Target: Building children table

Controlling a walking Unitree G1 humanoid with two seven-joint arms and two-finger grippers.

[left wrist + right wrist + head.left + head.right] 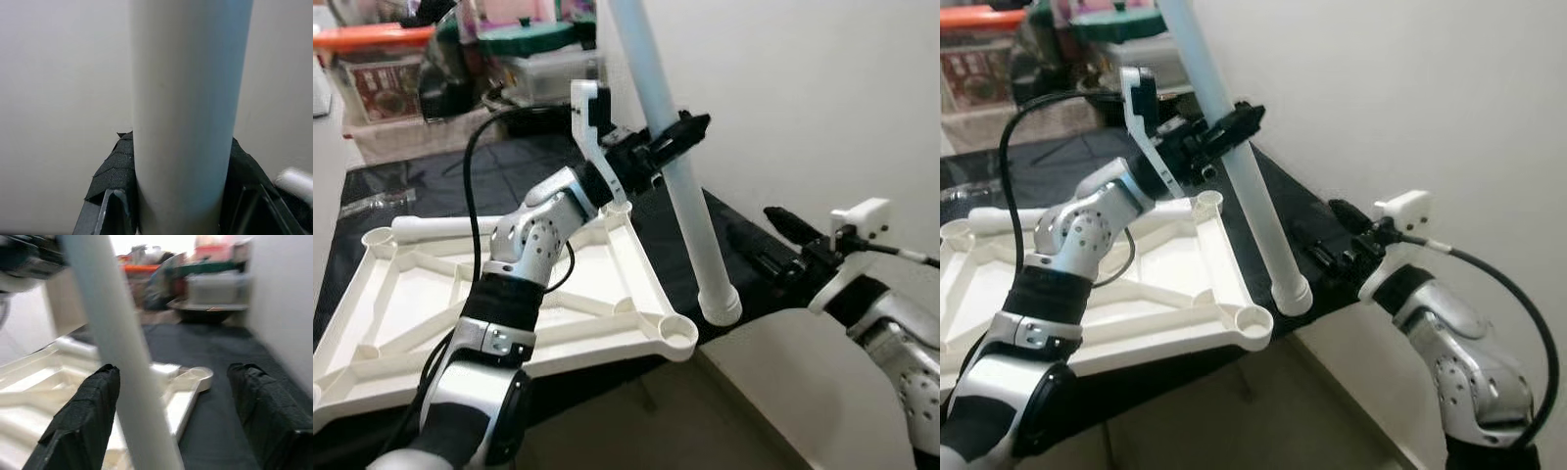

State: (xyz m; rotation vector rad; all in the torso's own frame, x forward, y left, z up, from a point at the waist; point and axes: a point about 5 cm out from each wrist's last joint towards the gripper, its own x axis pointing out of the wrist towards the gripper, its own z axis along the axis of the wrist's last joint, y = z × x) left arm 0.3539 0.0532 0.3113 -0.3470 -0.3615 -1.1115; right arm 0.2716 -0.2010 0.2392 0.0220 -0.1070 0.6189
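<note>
The white table top (pixel 401 294) lies upside down on a black cloth, with an open corner socket (pixel 677 336) at its near right. My left gripper (pixel 683 132) is shut on a long white table leg (pixel 690 211) and holds it tilted. The leg's collared lower end (pixel 721 304) hangs just right of that corner socket, outside it. In the left wrist view the leg (pixel 186 112) sits tight between the fingers (pixel 110 176). My right gripper (pixel 771 238) stands open to the right of the leg's lower part, fingers (pixel 83 421) wide apart and touching nothing. A second leg (pixel 440 227) lies along the top's far edge.
A pale wall (pixel 822 98) runs close along the right of the black cloth (pixel 499 166). Boxes and containers (pixel 509 59) are piled at the back. Beige floor (pixel 705 411) lies below the cloth's near edge. A black cable (pixel 475 157) loops over my left arm.
</note>
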